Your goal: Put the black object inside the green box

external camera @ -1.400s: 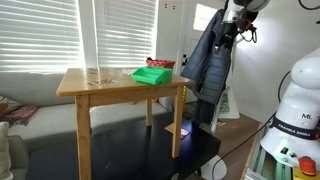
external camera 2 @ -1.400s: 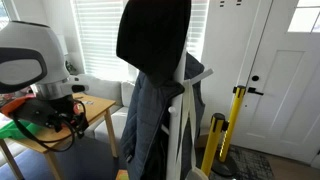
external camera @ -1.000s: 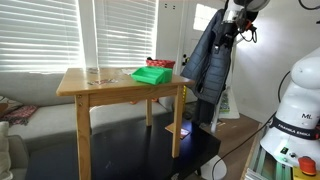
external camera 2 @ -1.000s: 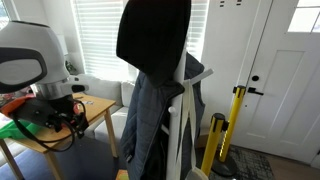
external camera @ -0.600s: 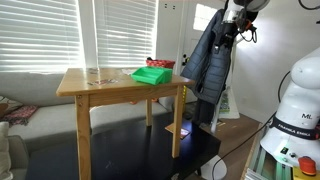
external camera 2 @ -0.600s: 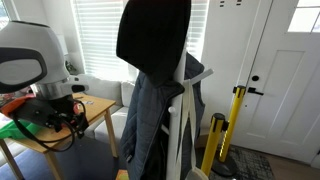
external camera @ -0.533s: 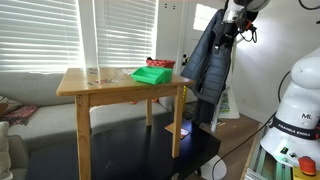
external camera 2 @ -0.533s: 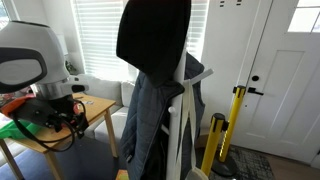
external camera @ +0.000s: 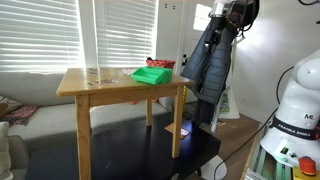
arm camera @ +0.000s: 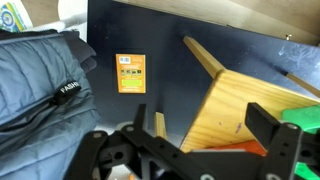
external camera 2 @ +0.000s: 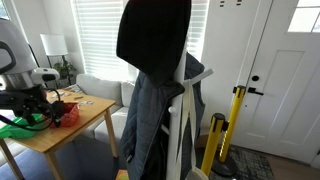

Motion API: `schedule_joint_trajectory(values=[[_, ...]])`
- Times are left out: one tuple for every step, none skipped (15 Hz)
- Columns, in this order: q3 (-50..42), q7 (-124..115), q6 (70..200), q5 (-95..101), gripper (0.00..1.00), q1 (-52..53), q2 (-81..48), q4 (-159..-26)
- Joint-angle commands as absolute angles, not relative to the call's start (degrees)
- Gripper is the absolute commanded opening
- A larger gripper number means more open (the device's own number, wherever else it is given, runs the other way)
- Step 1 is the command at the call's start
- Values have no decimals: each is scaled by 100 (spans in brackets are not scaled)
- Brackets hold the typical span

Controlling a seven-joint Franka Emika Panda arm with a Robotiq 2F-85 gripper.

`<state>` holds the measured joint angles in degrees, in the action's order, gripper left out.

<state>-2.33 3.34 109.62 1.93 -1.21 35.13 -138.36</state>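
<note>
The green box [external camera: 152, 75] lies flat on the wooden table [external camera: 100, 88], near its right end. It also shows in an exterior view [external camera 2: 14, 125] and at the right edge of the wrist view [arm camera: 305, 118]. A small dark-red item [external camera: 161, 63] sits behind the box. My gripper [external camera: 230, 14] is high up beside the hanging coat, well away from the table. In the wrist view the gripper [arm camera: 203, 125] is open and empty, above the table's corner [arm camera: 240, 95]. I cannot pick out a separate black object on the table.
A dark coat [external camera: 210, 60] hangs on a stand next to the table and fills the middle of an exterior view [external camera 2: 155, 70]. An orange card [arm camera: 131, 72] lies on the dark floor. A sofa [external camera: 20, 115] stands behind the table. A yellow post [external camera 2: 237, 120] stands by the door.
The arm has moved. In one exterior view the gripper has shifted a little left at the top. In the other, the white robot body has swung out to the left edge, uncovering a lamp.
</note>
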Motion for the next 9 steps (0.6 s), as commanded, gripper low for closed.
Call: schedule_joint_trajectory(values=[[90, 232, 10978, -53, 100, 244, 3169, -13391], [153, 207, 11036, -98, 100, 330, 3095, -13296], [194, 149, 11137, -177, 100, 394, 2997, -13186], [226, 111, 11258, -237, 100, 438, 2907, -13095], [248, 64, 11367, -315, 100, 476, 2821, -13007], [270, 2, 11506, -412, 100, 511, 2736, -12930], [281, -38, 11619, -527, 100, 545, 2664, -12878], [331, -144, 11818, -609, 100, 559, 2604, -12865], [370, -203, 12025, -686, 100, 575, 2544, -12865]])
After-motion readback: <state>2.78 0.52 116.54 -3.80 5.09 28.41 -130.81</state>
